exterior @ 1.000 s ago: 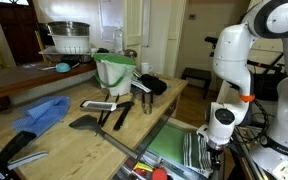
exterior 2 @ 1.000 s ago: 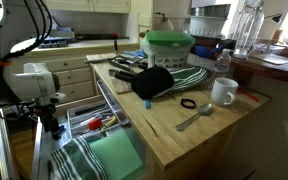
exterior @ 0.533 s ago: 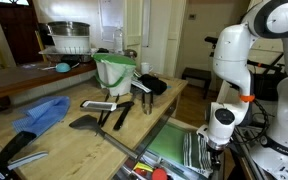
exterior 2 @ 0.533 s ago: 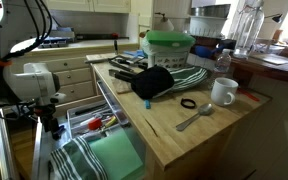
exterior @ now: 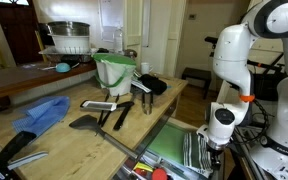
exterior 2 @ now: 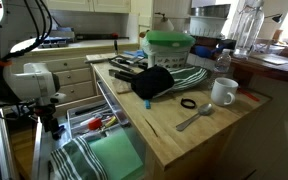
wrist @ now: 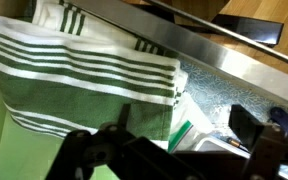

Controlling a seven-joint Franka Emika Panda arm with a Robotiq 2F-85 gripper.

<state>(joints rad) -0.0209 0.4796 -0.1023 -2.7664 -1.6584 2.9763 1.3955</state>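
My gripper (wrist: 174, 140) hangs low over an open kitchen drawer (exterior 2: 110, 108), and its dark fingers (wrist: 252, 125) stand apart, open, with nothing between them. Just below it lies a folded green-and-white striped towel (wrist: 84, 65), whose edge reaches the gap between the fingers. Beside the towel sit clear plastic bags and small items (wrist: 199, 125) against the drawer's metal rim (wrist: 234, 65). In both exterior views the gripper (exterior: 216, 148) (exterior 2: 52, 128) is down at the drawer, at the edge of the striped towel (exterior: 194, 152) (exterior 2: 79, 158), with a flat green board beyond it.
On the wooden counter (exterior 2: 179, 135) are a green-and-white bucket (exterior 2: 169, 48), a black cloth (exterior 2: 154, 82), a white mug (exterior 2: 223, 92) and a spoon (exterior 2: 194, 118). Black spatulas (exterior: 96, 122) and a blue cloth (exterior: 42, 113) lie further along. The arm's white base (exterior: 274, 120) stands beside the drawer.
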